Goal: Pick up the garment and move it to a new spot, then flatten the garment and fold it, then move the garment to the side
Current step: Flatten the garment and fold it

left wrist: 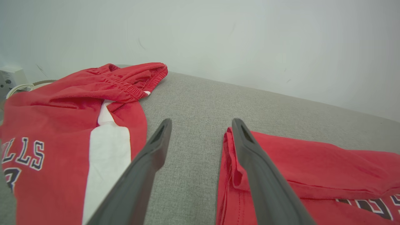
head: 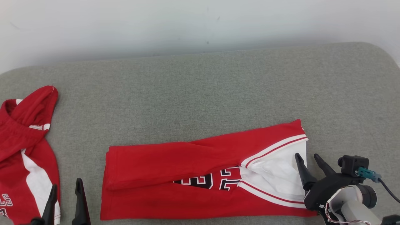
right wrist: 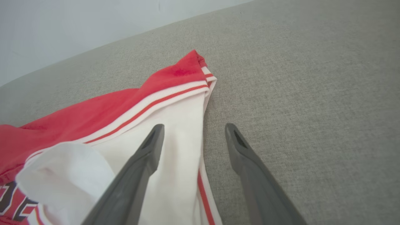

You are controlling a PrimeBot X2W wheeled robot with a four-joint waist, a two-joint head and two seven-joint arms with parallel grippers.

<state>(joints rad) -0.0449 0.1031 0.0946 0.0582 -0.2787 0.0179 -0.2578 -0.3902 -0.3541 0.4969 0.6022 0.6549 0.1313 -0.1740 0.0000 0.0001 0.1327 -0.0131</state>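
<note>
Right gripper [head: 306,155] spread, lower right, at folded red jersey [head: 162,162] edge; left gripper [head: 67,182] spread, lower left, beside red shorts [head: 28,147] lettered "LLS".

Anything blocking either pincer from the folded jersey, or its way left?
Nothing visible separates either pincer from the folded jersey: the right pincer is at its white end, the left pincer near its red end. Leftward, red shorts lie on the cushion.

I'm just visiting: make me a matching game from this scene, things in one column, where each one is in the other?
1 jersey
2 shorts
3 left gripper
4 right gripper

A at the jersey's white end
B far left, crumpled
C middle, folded
D between the two garments

Pairs: 1-C, 2-B, 3-D, 4-A
</note>
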